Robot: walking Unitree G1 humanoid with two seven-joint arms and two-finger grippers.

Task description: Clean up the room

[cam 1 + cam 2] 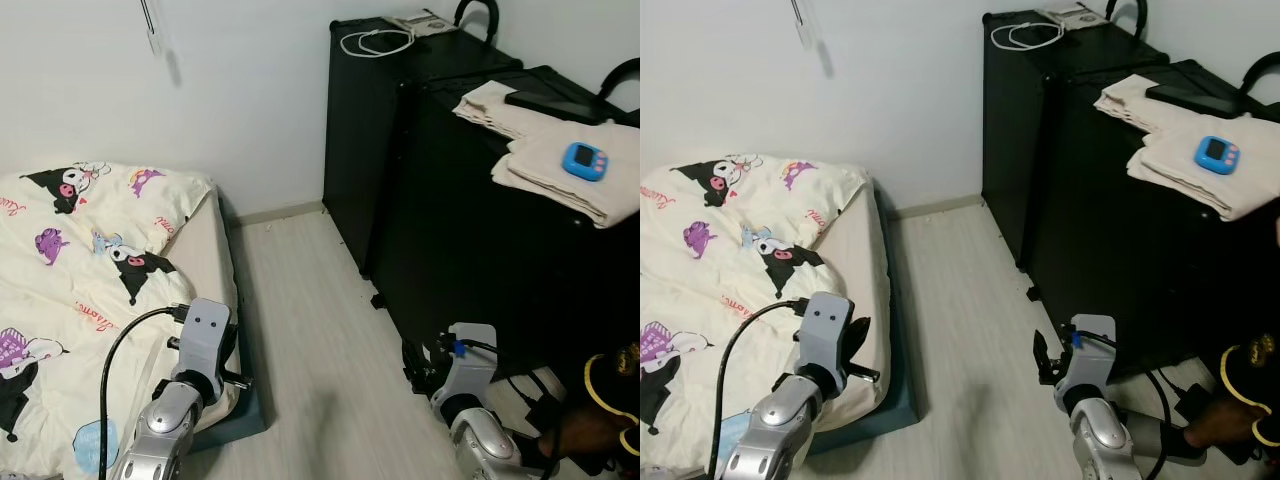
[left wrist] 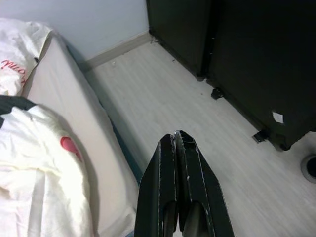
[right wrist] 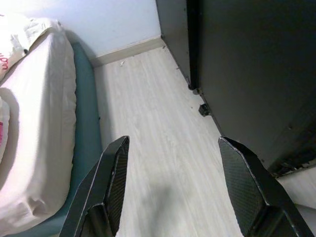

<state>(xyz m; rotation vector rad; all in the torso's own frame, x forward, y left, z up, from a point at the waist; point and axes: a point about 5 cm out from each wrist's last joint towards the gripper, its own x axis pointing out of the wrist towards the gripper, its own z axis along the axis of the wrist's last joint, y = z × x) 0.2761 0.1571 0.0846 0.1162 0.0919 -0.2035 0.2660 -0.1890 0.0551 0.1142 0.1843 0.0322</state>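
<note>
A mattress (image 1: 205, 250) lies on the floor at the left under a rumpled cream duvet (image 1: 80, 260) printed with cartoon figures. My left gripper (image 2: 178, 136) is low beside the mattress's edge, its two black fingers pressed together with nothing between them. My right gripper (image 3: 174, 143) hangs over the pale wood floor (image 1: 310, 340) next to the black cabinet (image 1: 480, 250), fingers spread wide and empty. Folded beige cloths (image 1: 570, 175) lie on the cabinet top with a small blue device (image 1: 583, 158) on them.
A taller black cabinet (image 1: 370, 130) stands against the wall with a white cable (image 1: 375, 42) on top. A person's hand (image 1: 1210, 425) in a black sleeve with yellow trim is at the lower right. A light blue item (image 1: 95, 440) lies on the duvet near me.
</note>
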